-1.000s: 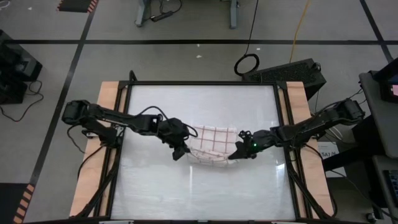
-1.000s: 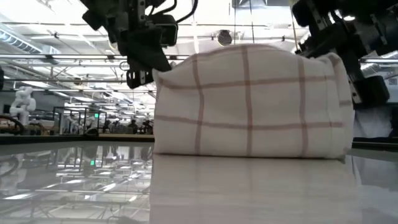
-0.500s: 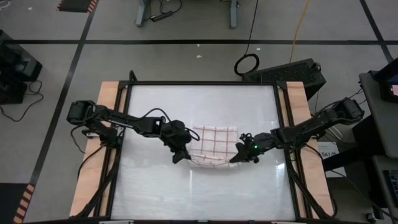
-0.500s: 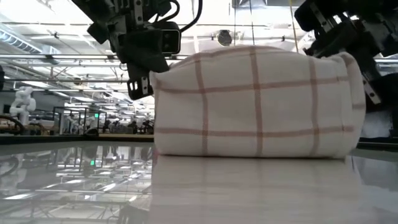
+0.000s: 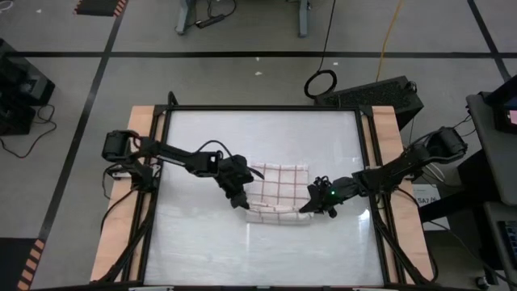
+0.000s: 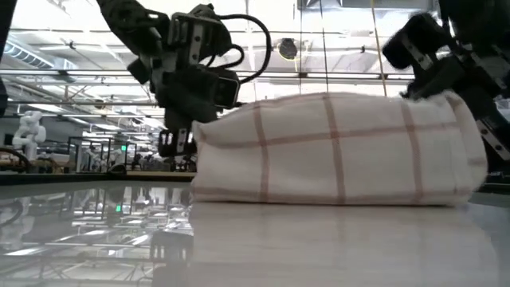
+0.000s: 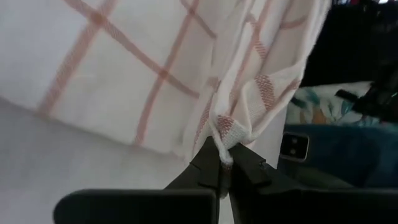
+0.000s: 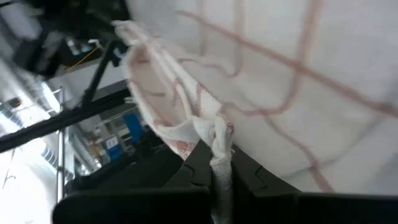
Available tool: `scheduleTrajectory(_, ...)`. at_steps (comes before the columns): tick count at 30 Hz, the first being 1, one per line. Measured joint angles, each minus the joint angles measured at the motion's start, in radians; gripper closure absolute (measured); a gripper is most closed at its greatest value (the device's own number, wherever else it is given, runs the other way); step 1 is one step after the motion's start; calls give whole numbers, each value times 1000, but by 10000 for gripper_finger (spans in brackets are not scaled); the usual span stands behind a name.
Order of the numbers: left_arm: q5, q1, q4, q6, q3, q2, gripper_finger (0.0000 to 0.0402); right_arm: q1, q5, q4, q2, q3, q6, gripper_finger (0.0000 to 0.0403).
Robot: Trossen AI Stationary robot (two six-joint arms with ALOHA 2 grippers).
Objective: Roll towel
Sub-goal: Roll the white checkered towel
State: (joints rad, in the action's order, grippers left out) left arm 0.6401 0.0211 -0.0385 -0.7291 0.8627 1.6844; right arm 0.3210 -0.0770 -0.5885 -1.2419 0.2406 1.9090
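Two arms meet at the towel (image 5: 276,190), one at each side edge. High view: towel lies near the middle of the bench (image 5: 202,250), partly folded over, the doubled edge on the side away from the black case (image 5: 367,90) that sits on the floor beyond the bench. Left end effector (image 5: 240,201) at the towel's left edge, right end effector (image 5: 312,207) at its right edge, both at the folded end. Wooden side rails flank the bench; a coiled cable lies on the floor just beside the case.

Low view: towel (image 6: 335,151) forms a low rounded mound resting on the bench (image 6: 239,247), grid lines running across it. Left end effector (image 6: 177,140) sits against one end of the mound, right end effector (image 6: 446,80) against the upper corner of the other end. Bench surface is glossy and mirrors the ceiling lights.

Left wrist view: fingers (image 7: 205,171) clenched on a bunched corner of the towel (image 7: 124,68); cloth layers gather into the pinch.

Right wrist view: fingers (image 8: 245,171) clenched on a twisted corner of the towel (image 8: 298,81); several folded layers fan out from the grasp.
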Motion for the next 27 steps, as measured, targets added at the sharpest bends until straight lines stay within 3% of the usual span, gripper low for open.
scheduleTrajectory(5,-34,5,52,-70,0,27,387,2,-1,-27,-24,-33,44,399)
scheduleTrajectory(15,-55,-25,52,-78,-1,29,387,2,3,-35,-103,-32,-22,399)
scheduleTrajectory(19,-150,-53,52,-78,-1,29,386,2,3,-30,-117,-32,-65,399)
scheduleTrajectory(27,-240,-79,43,-104,-3,29,333,3,-10,-9,-117,-34,-99,399)
